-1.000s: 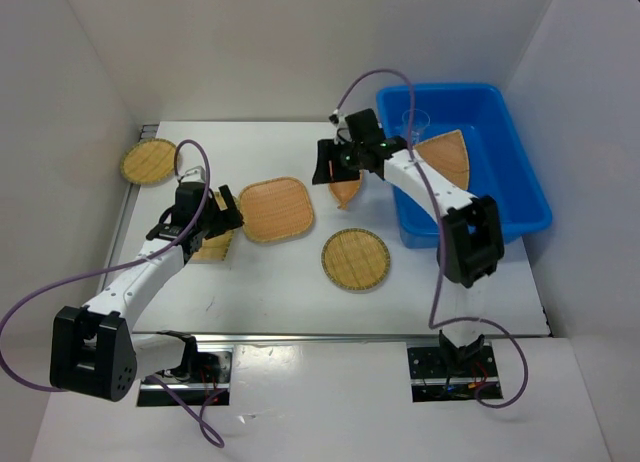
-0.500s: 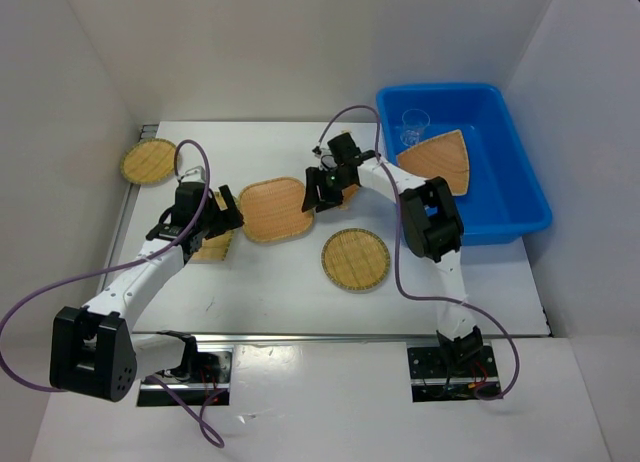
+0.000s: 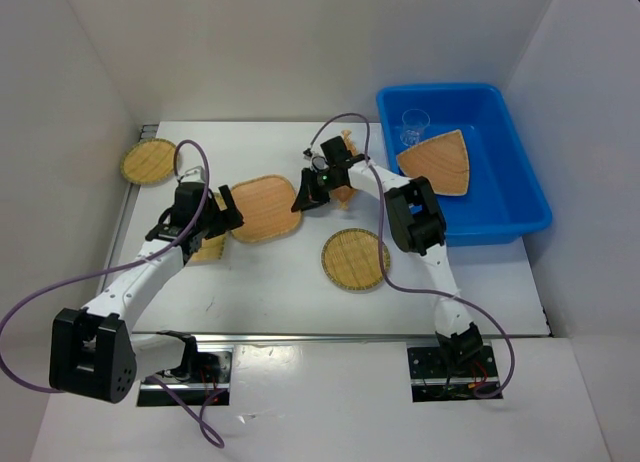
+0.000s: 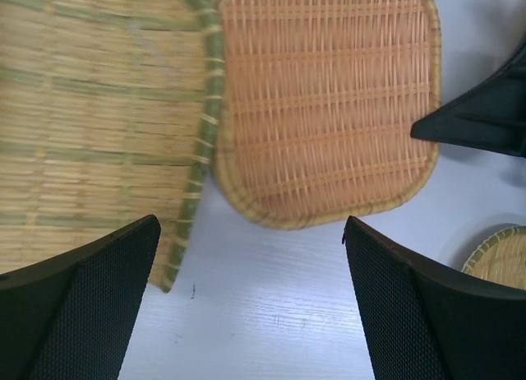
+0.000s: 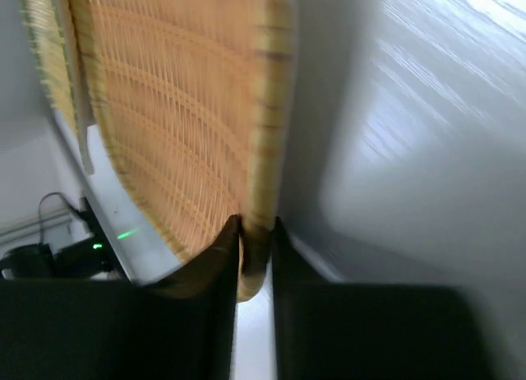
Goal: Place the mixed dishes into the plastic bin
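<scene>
My right gripper (image 3: 303, 198) (image 5: 255, 248) is shut on the right rim of the rounded-square woven tray (image 3: 262, 207) (image 5: 164, 108) (image 4: 329, 100), which sits mid-table. My left gripper (image 3: 230, 210) (image 4: 251, 298) hangs open over bare table by that tray's left edge, nothing between its fingers. A green-edged woven tray (image 4: 90, 125) (image 3: 208, 247) lies partly under it. The blue plastic bin (image 3: 520, 172) at the right holds a fan tray (image 3: 440, 164) and a clear cup (image 3: 414, 125). A round tray (image 3: 355, 259) lies at centre front, another (image 3: 150, 162) at far left.
A pointed woven tray (image 3: 348, 194) lies partly hidden under the right arm, between the square tray and the bin. White walls close in the table at the back and both sides. Purple cables loop above both arms.
The right gripper came down and a little left from above the pointed tray to the rounded-square tray and closed on its rim. The left arm has not moved.
</scene>
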